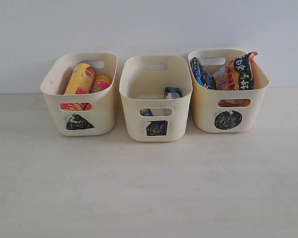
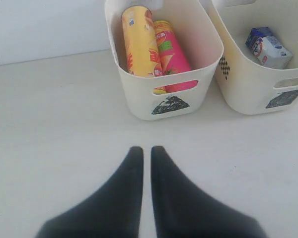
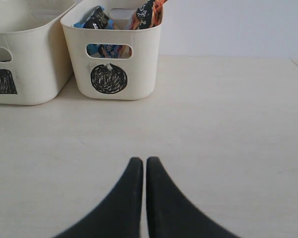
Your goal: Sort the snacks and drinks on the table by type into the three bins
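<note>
Three cream bins stand in a row on the pale table (image 1: 149,188). The triangle bin (image 1: 82,124) holds the yellow chip tube (image 1: 79,79) and the pink chip tube (image 1: 100,83). In the square bin (image 1: 156,130) lies a blue-and-white drink pack (image 1: 172,92); something dark blue shows through its handle cutout. The circle bin (image 1: 228,121) holds the orange-black packet (image 1: 237,73) and the blue-black packet (image 1: 201,73). My left gripper (image 2: 146,149) is shut and empty, hanging over bare table in front of the triangle bin (image 2: 164,99). My right gripper (image 3: 143,160) is shut and empty, in front of the circle bin (image 3: 114,82). Neither arm shows in the exterior view.
A plain white wall (image 1: 149,25) rises right behind the bins. Bare table stretches in front of the row and to the right of the circle bin.
</note>
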